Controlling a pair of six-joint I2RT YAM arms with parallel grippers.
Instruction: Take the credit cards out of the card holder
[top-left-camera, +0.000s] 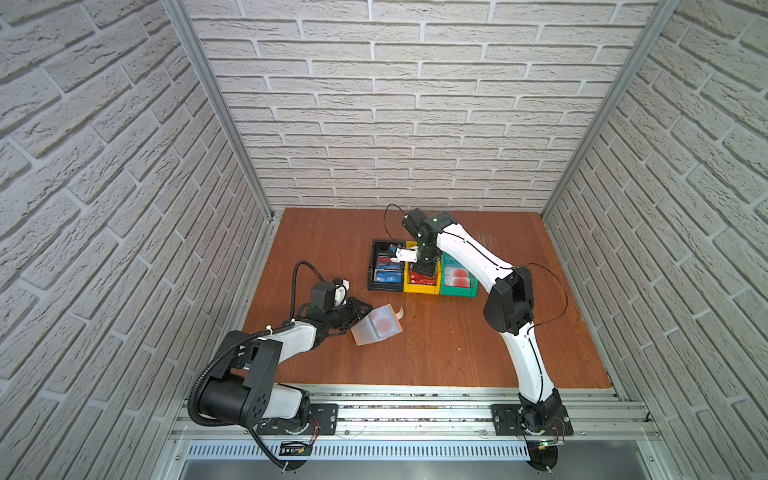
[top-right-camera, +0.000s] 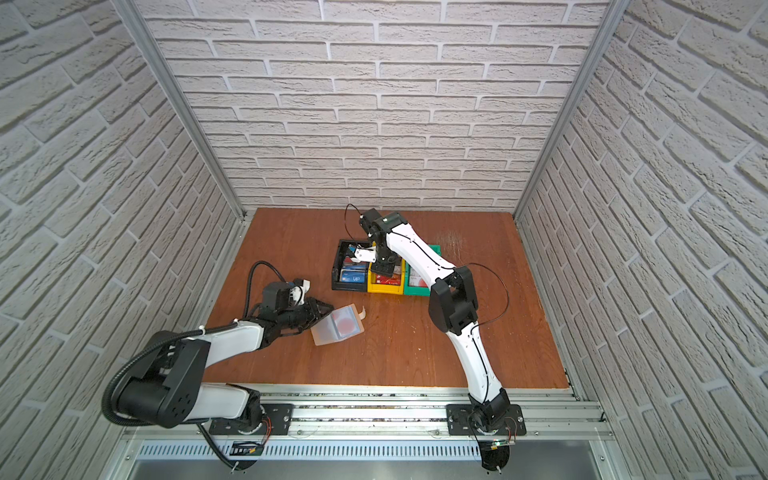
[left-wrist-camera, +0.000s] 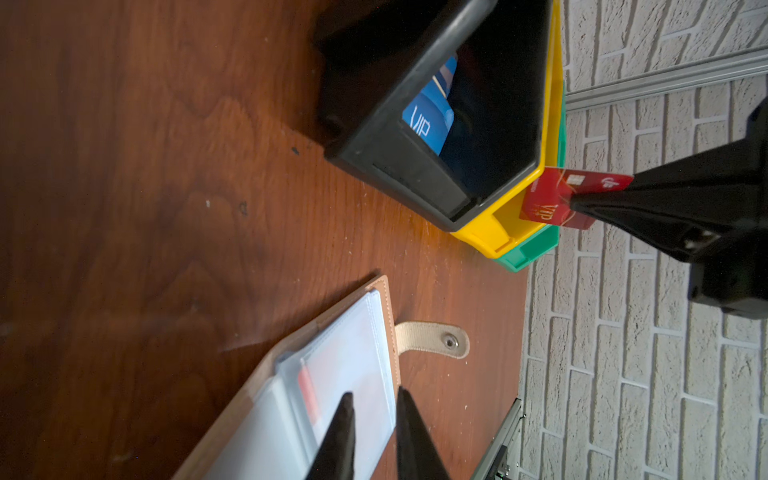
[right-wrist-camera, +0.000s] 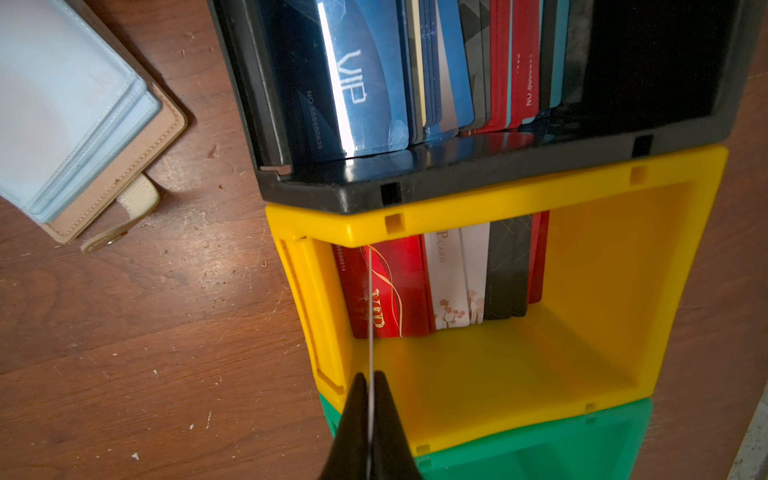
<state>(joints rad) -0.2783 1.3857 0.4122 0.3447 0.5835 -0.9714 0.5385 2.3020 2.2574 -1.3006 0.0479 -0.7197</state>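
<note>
Red card (left-wrist-camera: 552, 199) edge-on over yellow bin (right-wrist-camera: 457, 208)

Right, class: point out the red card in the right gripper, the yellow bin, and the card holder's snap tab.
red card (left-wrist-camera: 544, 203), left wrist view, its printed face.
yellow bin (right-wrist-camera: 490, 386), right wrist view, its bare floor.
snap tab (left-wrist-camera: 432, 340), left wrist view, the strap's middle.

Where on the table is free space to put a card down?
Bare wood lies between the card holder and the right arm, and behind the holder toward the left wall. It is crowded at the black bin, yellow bin and green bin.
</note>
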